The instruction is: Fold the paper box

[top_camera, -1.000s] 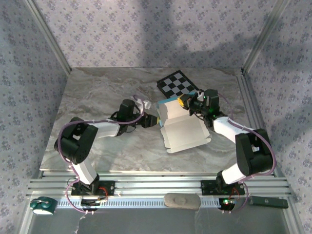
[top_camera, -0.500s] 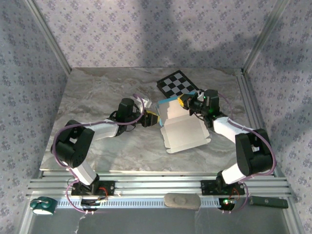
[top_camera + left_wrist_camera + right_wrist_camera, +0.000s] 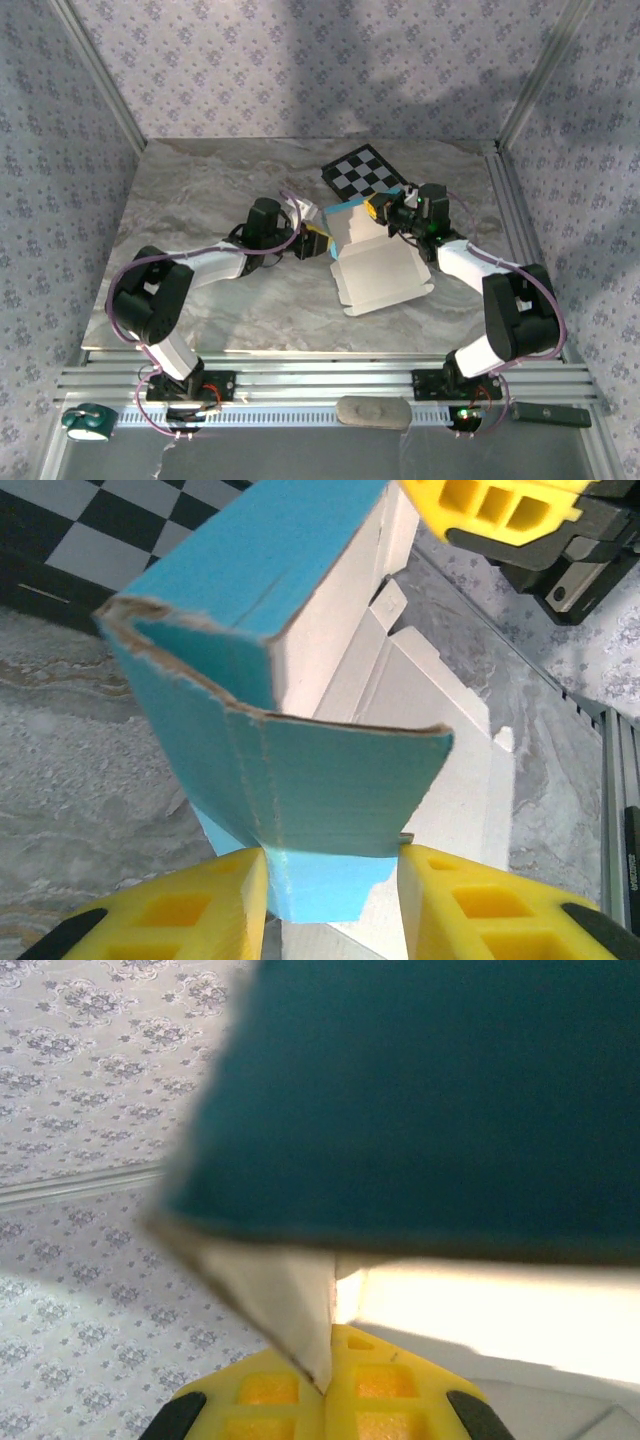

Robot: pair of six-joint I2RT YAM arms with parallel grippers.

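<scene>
The thin cardboard paper box, white inside and turquoise outside, sits right of the middle of the grey marbled table. One white panel lies flat toward me and the rest stands raised at its far side. My left gripper has a turquoise flap between its half-spread fingers, both pads against the flap's edges. My right gripper comes in from the opposite side, fingers pressed together on a white edge of the raised part. A black-and-white checkerboard card lies just behind the box, close to my right gripper.
</scene>
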